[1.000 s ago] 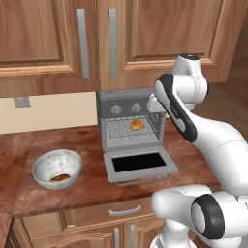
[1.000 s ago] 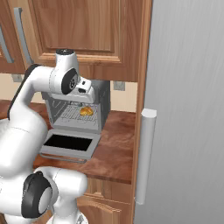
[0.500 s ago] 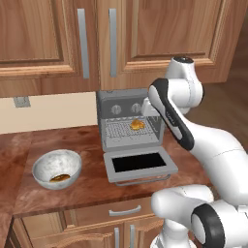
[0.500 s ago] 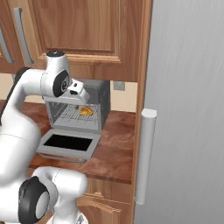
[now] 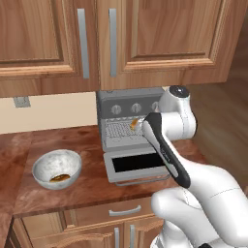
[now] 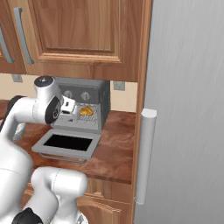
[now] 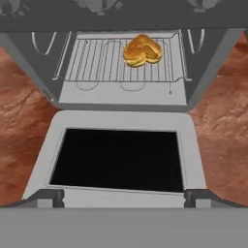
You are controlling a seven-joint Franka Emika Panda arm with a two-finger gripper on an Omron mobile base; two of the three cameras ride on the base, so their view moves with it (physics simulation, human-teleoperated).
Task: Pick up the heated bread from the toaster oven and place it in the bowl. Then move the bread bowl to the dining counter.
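The toaster oven (image 5: 127,112) stands on the counter with its door (image 7: 118,152) dropped flat, dark glass facing up. The heated bread (image 7: 142,50), golden and lumpy, lies on the wire rack (image 7: 97,63) toward the right rear; it also shows as the bread (image 6: 86,111) and the bread (image 5: 134,124). My gripper (image 7: 123,198) hovers over the door's front edge, facing into the oven, open with nothing between its fingertips (image 7: 46,196). The gripper (image 6: 70,108) sits centred in front of the oven mouth. The white speckled bowl (image 5: 48,162) rests left of the oven. The dining counter is out of view.
A darker flat brown food piece (image 5: 59,178) lies in the bowl. Wooden wall cabinets (image 5: 111,38) hang above the oven. A tall grey fridge (image 6: 188,109) with a long handle (image 6: 144,157) stands to the right. Reddish stone counter (image 5: 82,186) lies around the bowl and door.
The gripper's jaws have spread wide. The hand has dropped lower and pulled back from the oven mouth; the arm's elbow has come down. Bread, door and bowl have not moved.
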